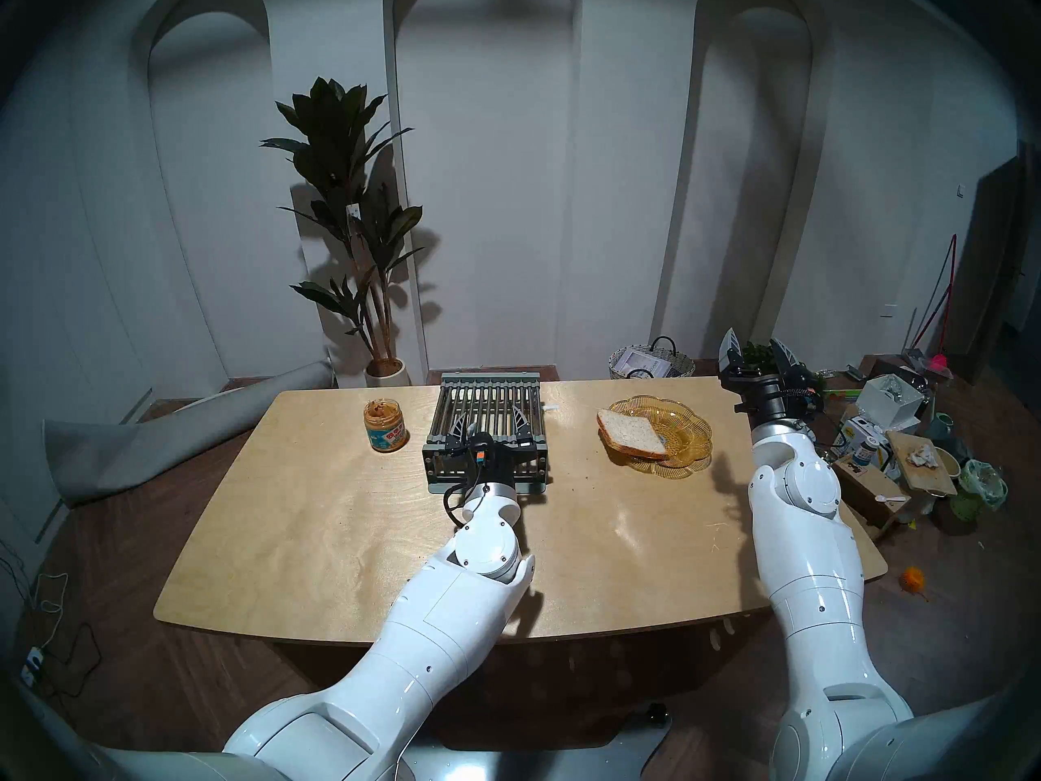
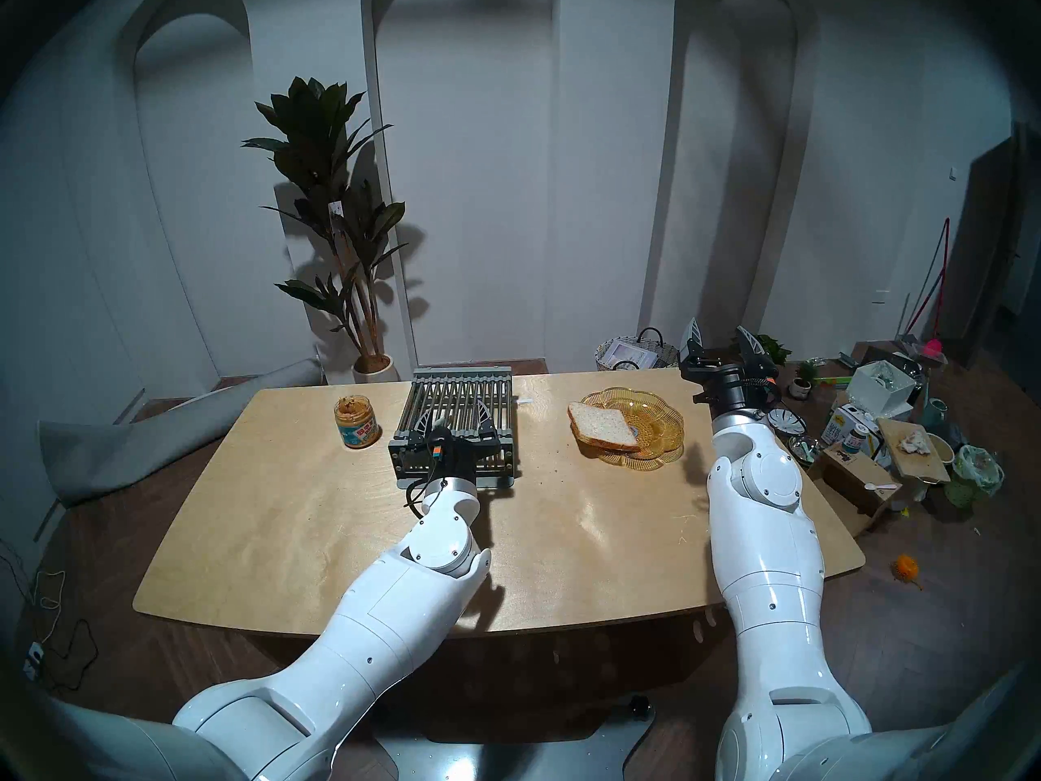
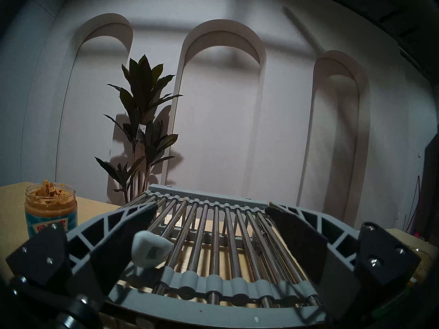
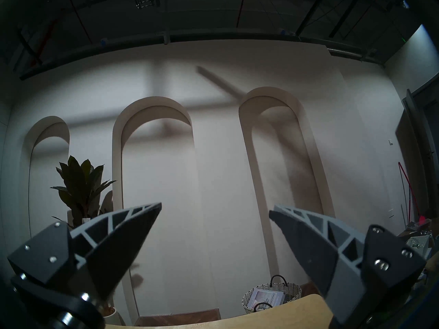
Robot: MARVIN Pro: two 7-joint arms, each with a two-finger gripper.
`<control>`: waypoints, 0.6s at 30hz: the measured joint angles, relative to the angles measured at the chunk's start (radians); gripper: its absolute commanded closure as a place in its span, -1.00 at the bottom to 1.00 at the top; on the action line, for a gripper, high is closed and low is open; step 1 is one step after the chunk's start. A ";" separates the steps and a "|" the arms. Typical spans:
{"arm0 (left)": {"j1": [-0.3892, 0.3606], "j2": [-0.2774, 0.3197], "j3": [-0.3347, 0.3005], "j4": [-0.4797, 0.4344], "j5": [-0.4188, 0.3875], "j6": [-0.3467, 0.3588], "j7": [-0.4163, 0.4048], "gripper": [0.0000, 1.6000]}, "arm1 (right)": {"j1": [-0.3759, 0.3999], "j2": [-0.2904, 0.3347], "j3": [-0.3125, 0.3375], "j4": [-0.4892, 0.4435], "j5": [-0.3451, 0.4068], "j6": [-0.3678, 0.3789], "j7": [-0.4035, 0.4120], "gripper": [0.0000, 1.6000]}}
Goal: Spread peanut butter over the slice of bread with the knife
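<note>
Plainly, counts: one jar (image 1: pixel 386 429), one slice (image 1: pixel 634 434), one plate (image 1: pixel 684 433), one rack (image 1: pixel 489 408), one knife (image 3: pixel 150 251), two arms.
Bench: pale wood bench (image 1: pixel 338 515) carries the jar at its far left, the rack in the middle, the plate to the right, each well apart.
Jar: lidless clear glass, peanut butter (image 3: pixel 49 193) heaped to the rim; blue label with a white and red patch, its writing too small to read.
Slice: lies on the near-left part of the amber scalloped plate, its corner overhanging the rim.
Knife: the grey handle end shows in the left wrist view, on the rack's bars near the left finger; the blade cannot be made out.
Left gripper (image 1: pixel 491 425): fingers spread wide over the rack's near half, pinching nothing; whether they touch the knife cannot be told.
Right gripper (image 1: pixel 757 350): raised over the bench's right end, fingers spread, empty, tips up toward the arched wall.
Behind: one potted plant (image 1: pixel 352 210) with a small white tag, unreadable; one woven basket (image 4: pixel 273 295) holding a booklet, its print too small to read surely.
</note>
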 measured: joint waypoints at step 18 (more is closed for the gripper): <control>-0.030 -0.018 -0.018 0.027 0.000 0.040 0.027 -1.00 | -0.026 -0.001 0.020 -0.042 0.031 0.002 0.018 -1.00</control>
